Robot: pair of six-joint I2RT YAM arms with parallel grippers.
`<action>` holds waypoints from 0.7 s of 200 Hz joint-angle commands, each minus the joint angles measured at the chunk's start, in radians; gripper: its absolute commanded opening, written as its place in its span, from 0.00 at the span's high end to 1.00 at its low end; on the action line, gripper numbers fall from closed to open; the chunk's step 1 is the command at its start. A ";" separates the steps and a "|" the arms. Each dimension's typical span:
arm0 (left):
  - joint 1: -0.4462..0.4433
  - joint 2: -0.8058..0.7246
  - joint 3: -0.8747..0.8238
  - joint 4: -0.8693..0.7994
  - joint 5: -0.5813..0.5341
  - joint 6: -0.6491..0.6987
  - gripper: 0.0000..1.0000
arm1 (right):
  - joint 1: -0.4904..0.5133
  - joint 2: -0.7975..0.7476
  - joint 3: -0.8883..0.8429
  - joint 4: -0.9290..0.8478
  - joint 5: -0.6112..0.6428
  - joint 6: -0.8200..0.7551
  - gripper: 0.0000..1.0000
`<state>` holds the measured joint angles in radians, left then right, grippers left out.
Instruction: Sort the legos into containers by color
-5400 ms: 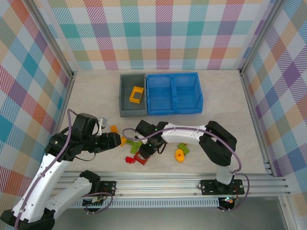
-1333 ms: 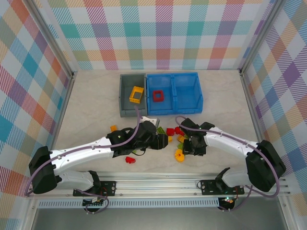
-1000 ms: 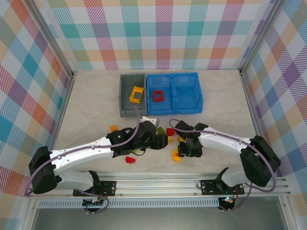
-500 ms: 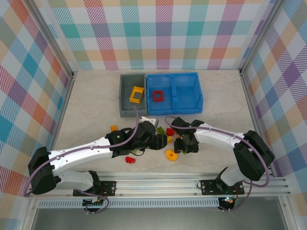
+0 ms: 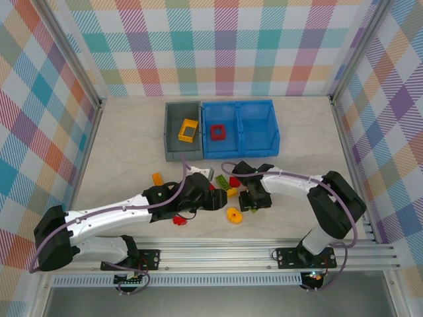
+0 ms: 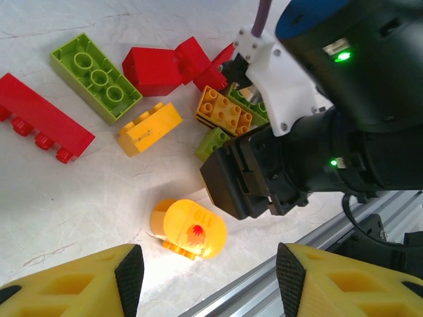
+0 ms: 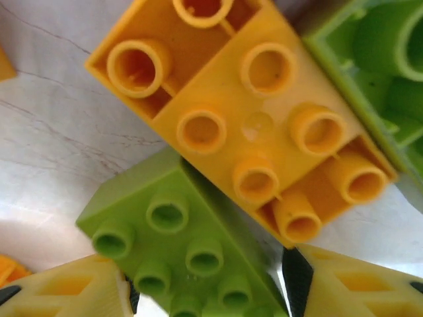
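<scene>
Pastel plaid walls (image 5: 218, 46), pale marbled table (image 5: 125, 152), dark grey bin (image 5: 170, 135) with yellow frame brick (image 5: 190, 123), bright blue bin (image 5: 241, 152) with red frame brick (image 5: 213, 132), lime green brick (image 7: 178, 257), yellow-orange brick (image 7: 251, 132), round yellow brick (image 6: 192, 229).

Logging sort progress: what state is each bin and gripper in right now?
grey bin: holds one yellow frame brick.
blue bin: left compartment holds one red frame brick, right compartment empty.
left gripper: open, above the table, left of the round yellow brick.
right gripper: closing on a lime green brick.
</scene>
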<state>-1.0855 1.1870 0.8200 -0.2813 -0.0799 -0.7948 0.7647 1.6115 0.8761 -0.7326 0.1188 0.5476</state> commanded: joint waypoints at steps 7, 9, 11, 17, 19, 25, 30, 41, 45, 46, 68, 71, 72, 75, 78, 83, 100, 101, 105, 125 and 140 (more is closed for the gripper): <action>-0.019 -0.057 -0.026 0.027 -0.017 -0.032 0.42 | -0.001 0.042 0.018 0.029 0.012 -0.037 0.45; -0.019 -0.060 -0.027 0.026 -0.018 -0.032 0.42 | -0.002 0.045 0.018 0.030 0.012 -0.037 0.46; -0.019 -0.061 -0.029 0.025 -0.019 -0.032 0.42 | -0.003 0.047 0.017 0.032 0.012 -0.038 0.46; -0.019 -0.065 -0.029 0.020 -0.023 -0.032 0.42 | -0.001 0.052 0.016 0.038 0.010 -0.039 0.48; -0.019 -0.065 -0.029 0.019 -0.024 -0.031 0.42 | -0.002 0.053 0.015 0.040 0.010 -0.039 0.49; -0.019 -0.068 -0.028 0.016 -0.027 -0.029 0.42 | -0.001 0.052 0.014 0.043 0.010 -0.040 0.52; -0.019 -0.069 -0.026 0.013 -0.027 -0.028 0.42 | -0.001 0.048 0.011 0.046 0.011 -0.038 0.55; -0.019 -0.071 -0.022 0.011 -0.035 -0.026 0.42 | 0.000 0.030 0.007 0.043 0.007 -0.039 0.60; -0.019 -0.072 -0.021 0.013 -0.040 -0.024 0.42 | 0.000 0.019 0.006 0.039 0.006 -0.039 0.62; -0.018 -0.073 -0.019 0.013 -0.040 -0.023 0.42 | 0.001 0.016 0.005 0.038 0.006 -0.039 0.62; -0.019 -0.091 0.012 -0.076 -0.088 -0.019 0.42 | 0.005 -0.083 0.013 -0.004 -0.029 -0.041 0.69; -0.019 -0.093 0.021 -0.093 -0.101 -0.019 0.42 | 0.004 -0.101 0.018 -0.014 -0.034 -0.042 0.70; -0.019 -0.094 0.024 -0.099 -0.104 -0.018 0.42 | 0.004 -0.107 0.021 -0.017 -0.036 -0.042 0.70; -0.019 -0.097 0.033 -0.114 -0.115 -0.016 0.42 | 0.003 -0.126 0.028 -0.028 -0.041 -0.042 0.70; -0.018 -0.099 0.043 -0.126 -0.124 -0.015 0.42 | 0.002 -0.144 0.037 -0.040 -0.044 -0.043 0.70; -0.019 -0.102 0.061 -0.143 -0.138 -0.007 0.42 | 0.002 -0.172 0.057 -0.062 -0.043 -0.043 0.70; -0.019 -0.110 0.124 -0.184 -0.177 0.023 0.41 | -0.020 -0.233 0.152 -0.147 -0.004 -0.051 0.70; -0.019 -0.110 0.128 -0.186 -0.178 0.026 0.41 | -0.024 -0.235 0.157 -0.151 -0.001 -0.053 0.70; -0.019 -0.109 0.145 -0.192 -0.187 0.034 0.41 | -0.036 -0.242 0.183 -0.165 0.010 -0.057 0.70; -0.019 -0.071 0.245 -0.207 -0.210 0.092 0.40 | -0.133 -0.237 0.280 -0.169 0.034 -0.092 0.71; -0.017 -0.007 0.339 -0.224 -0.215 0.140 0.40 | -0.216 -0.174 0.359 -0.145 0.018 -0.119 0.71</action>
<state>-1.0893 1.1179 1.0256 -0.4625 -0.2394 -0.7509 0.6525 1.3777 1.1461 -0.8501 0.1162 0.4828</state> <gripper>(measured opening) 0.596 0.331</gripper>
